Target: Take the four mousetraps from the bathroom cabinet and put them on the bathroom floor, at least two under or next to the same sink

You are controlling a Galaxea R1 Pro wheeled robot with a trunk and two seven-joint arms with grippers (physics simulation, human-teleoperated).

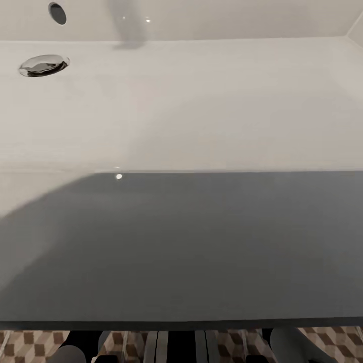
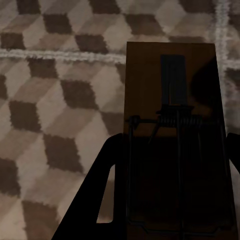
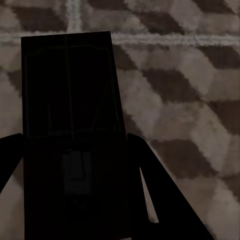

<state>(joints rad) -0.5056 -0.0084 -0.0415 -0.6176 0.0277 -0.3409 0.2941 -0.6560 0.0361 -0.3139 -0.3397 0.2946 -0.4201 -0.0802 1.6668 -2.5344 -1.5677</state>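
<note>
In the left wrist view a wooden mousetrap (image 2: 170,75) with a dark spring and bar sits between the black fingers of my left gripper (image 2: 175,145), which is shut on it above the cube-patterned bathroom floor (image 2: 50,100). In the right wrist view a second mousetrap (image 3: 70,75), deep in shadow, is held the same way in my right gripper (image 3: 75,140) over the same tiling (image 3: 190,90). The cabinet is out of view.
The head view looks down into a white bathroom sink (image 1: 201,101) with a chrome drain (image 1: 44,65) and an overflow hole (image 1: 57,13). Its broad front rim (image 1: 201,252) lies in shadow. A strip of floor tiles (image 1: 25,345) and parts of my arms show below it.
</note>
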